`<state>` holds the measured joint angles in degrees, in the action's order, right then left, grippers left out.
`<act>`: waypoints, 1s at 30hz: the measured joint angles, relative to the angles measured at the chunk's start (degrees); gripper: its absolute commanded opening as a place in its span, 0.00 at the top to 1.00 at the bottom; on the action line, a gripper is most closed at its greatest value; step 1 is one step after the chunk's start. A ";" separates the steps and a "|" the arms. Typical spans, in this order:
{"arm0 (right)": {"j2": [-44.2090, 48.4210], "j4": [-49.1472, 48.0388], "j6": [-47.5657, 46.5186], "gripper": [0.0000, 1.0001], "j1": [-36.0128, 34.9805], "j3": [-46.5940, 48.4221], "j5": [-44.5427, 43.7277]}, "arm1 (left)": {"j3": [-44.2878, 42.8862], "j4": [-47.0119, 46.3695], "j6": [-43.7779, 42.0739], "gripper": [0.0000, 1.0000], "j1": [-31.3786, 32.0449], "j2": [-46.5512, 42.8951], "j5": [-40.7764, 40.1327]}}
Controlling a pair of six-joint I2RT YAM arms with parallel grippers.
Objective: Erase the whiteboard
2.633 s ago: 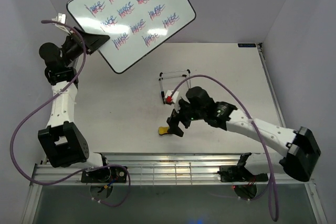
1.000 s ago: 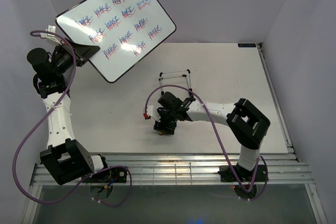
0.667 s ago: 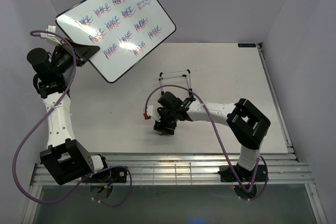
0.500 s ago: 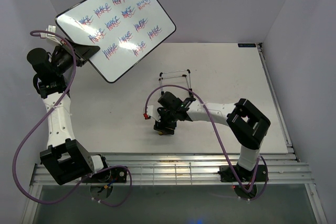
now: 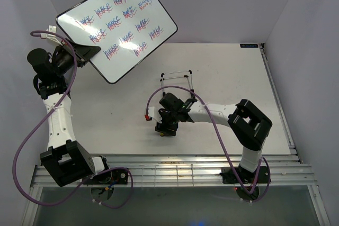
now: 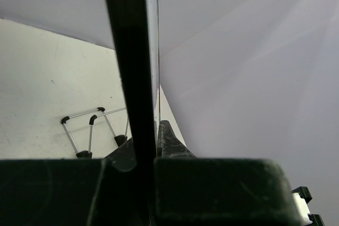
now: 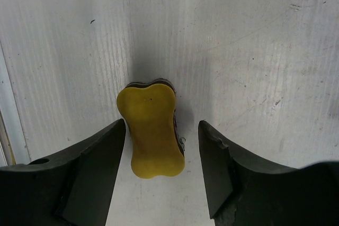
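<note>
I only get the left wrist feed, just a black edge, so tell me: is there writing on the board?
Observer: Yes. The whiteboard has rows of red-blue scribbles across it, and no part looks wiped.
Operator: Where's the eraser?
Observer: The yellow eraser lies on the table. The right gripper is open and straddles it, not yet closed on it.
Operator: Which way does the board face?
Observer: Its written face tilts up toward the top camera. The left gripper holds it by its edge, off the table at the far left.
</note>
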<state>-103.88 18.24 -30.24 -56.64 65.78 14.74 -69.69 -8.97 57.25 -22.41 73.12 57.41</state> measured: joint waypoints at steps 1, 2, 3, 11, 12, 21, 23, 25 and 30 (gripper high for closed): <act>-0.13 0.00 0.00 0.37 0.00 -0.02 0.00 | 0.00 0.00 -0.04 1.00 0.00 0.00 0.00; -0.22 0.00 0.00 0.37 0.00 -0.09 0.00 | 0.00 0.02 -0.07 1.00 0.00 0.00 0.00; -0.22 -0.07 0.00 0.37 0.00 -0.24 0.00 | 0.00 0.00 -0.13 1.00 0.00 0.00 0.00; -0.52 -0.37 -0.09 0.49 0.00 -1.22 0.00 | 0.00 0.02 -0.31 1.00 0.00 0.00 0.00; -0.55 -0.39 -0.11 0.50 0.00 -1.22 0.00 | 0.00 0.00 -0.33 1.00 0.00 0.00 0.00; -0.52 -0.44 -0.02 0.54 0.00 -1.22 0.02 | 0.00 0.02 -0.46 1.00 0.00 0.00 0.00; -0.31 -0.44 0.15 0.57 0.00 -1.29 0.00 | 0.00 0.02 -0.46 1.00 0.00 0.00 0.00; 0.92 -0.55 0.74 0.60 0.20 -1.92 -0.04 | 0.00 0.02 -0.48 1.00 0.00 0.00 0.02; 11.39 -0.50 4.55 0.62 1.84 -6.27 -0.98 | 0.00 0.02 -1.11 1.00 0.68 0.02 -0.02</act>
<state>-92.49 17.74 -25.69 -54.81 59.51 13.76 -69.69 -8.95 56.14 -21.74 73.14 57.39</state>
